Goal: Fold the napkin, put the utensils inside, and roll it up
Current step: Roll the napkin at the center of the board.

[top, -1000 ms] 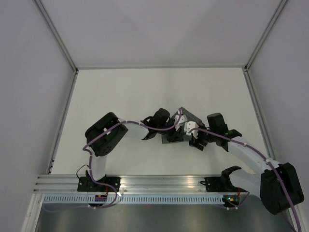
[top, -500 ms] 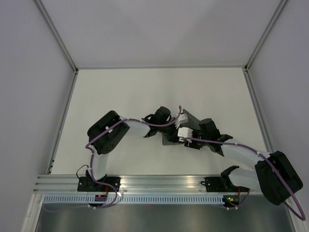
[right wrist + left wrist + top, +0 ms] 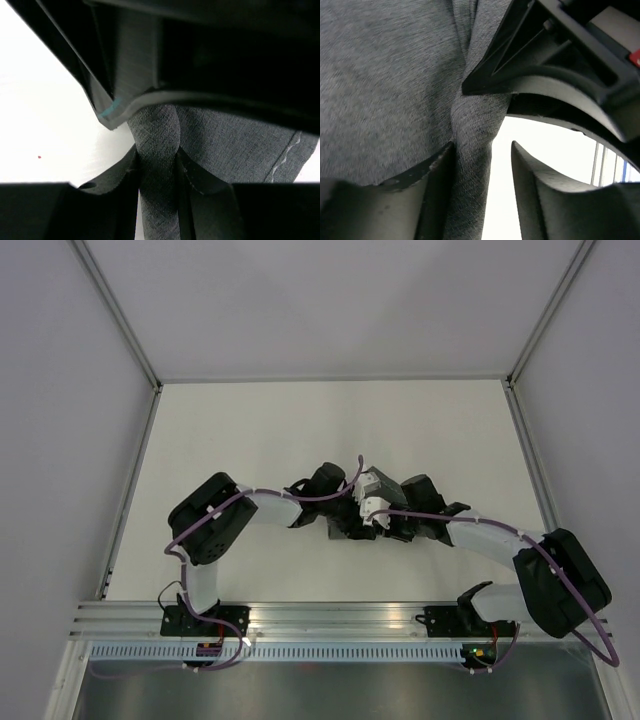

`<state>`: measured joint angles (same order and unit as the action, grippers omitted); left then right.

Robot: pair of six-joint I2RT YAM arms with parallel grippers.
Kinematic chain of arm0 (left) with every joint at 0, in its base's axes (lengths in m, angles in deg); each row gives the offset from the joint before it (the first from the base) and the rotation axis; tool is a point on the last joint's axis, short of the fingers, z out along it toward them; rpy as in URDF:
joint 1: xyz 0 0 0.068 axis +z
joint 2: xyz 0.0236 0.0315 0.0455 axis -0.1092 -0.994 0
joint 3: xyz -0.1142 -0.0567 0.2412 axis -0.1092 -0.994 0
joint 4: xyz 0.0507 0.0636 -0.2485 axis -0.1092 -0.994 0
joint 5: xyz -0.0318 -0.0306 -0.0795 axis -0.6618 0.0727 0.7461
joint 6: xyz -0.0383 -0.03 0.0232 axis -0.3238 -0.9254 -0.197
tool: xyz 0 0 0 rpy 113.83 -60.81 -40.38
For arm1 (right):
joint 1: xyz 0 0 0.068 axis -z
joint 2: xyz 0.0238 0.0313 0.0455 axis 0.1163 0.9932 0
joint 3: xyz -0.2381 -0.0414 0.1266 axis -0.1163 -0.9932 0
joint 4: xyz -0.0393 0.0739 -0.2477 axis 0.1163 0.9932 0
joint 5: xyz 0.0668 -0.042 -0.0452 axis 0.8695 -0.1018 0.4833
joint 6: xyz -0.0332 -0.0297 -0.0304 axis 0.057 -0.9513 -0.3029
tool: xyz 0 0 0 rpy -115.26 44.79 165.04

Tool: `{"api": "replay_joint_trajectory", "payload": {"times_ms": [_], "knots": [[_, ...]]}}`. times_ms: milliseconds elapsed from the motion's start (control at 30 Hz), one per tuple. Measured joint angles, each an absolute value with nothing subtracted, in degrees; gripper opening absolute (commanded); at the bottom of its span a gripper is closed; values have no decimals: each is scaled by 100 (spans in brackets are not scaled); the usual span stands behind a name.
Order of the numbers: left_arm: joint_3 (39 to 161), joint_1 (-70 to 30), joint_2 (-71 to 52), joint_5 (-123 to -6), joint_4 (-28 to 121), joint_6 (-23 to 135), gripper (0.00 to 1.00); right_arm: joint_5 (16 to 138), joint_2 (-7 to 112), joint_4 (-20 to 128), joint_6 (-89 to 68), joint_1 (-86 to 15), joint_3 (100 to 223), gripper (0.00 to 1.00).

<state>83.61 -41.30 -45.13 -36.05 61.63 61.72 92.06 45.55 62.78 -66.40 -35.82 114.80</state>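
Observation:
The dark grey napkin point(image 3: 385, 85) lies folded and partly spread, with a ridge pinched up, in the middle of the table, mostly hidden under both wrists in the top view. My right gripper point(image 3: 156, 160) is shut on the pinched ridge of the napkin point(image 3: 235, 135); a pale stitched line point(image 3: 286, 155) shows at the right. My left gripper point(image 3: 482, 150) is open: its left finger point(image 3: 432, 190) touches the ridge, its right finger point(image 3: 540, 200) stands apart over white table. The two grippers face each other closely, the left point(image 3: 345, 512) and the right point(image 3: 375, 515). No utensils are in view.
The white table point(image 3: 250, 430) is walled by pale panels on three sides. A metal rail point(image 3: 330, 615) with the arm bases runs along the near edge. The right gripper's black body point(image 3: 560, 75) fills the upper right of the left wrist view.
My right arm has come down, closing its gripper on the napkin next to my left gripper. The left wrist has shifted slightly left and back.

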Motion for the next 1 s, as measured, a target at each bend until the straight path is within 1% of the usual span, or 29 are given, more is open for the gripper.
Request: {"api": "replay_joint_trajectory", "payload": {"times_ms": [100,233,367,433,567,733,900,1000], "knots": [[8038,-4071,-4194,-3933,6233,5941,62,9408,4854,6449,-6644,-3593,11777,18],[7625,-3984,-3762,-4565,6252,5768,63,9630,5217,6632,-6651,-3598,12144,18],[7094,-3957,-3222,-5500,6366,5663,64,9847,5528,6801,-6699,-3602,12459,18],[6770,-3960,-2920,-5918,6580,5635,65,9950,5702,6908,-6707,-3606,12634,18],[5994,-3938,-1976,-6681,7522,5620,66,10083,6159,7404,-6773,-3530,13077,18],[5476,-3992,-1169,-7186,8316,5751,66,10343,6745,8130,-6880,-3416,13792,17],[4956,-4554,-577,-7927,8834,6369,67,10723,7355,8947,-6976,-3217,14516,17],[4866,-5074,-498,-8403,9004,6972,67,10924,7702,9417,-7013,-3112,14920,17]]}}
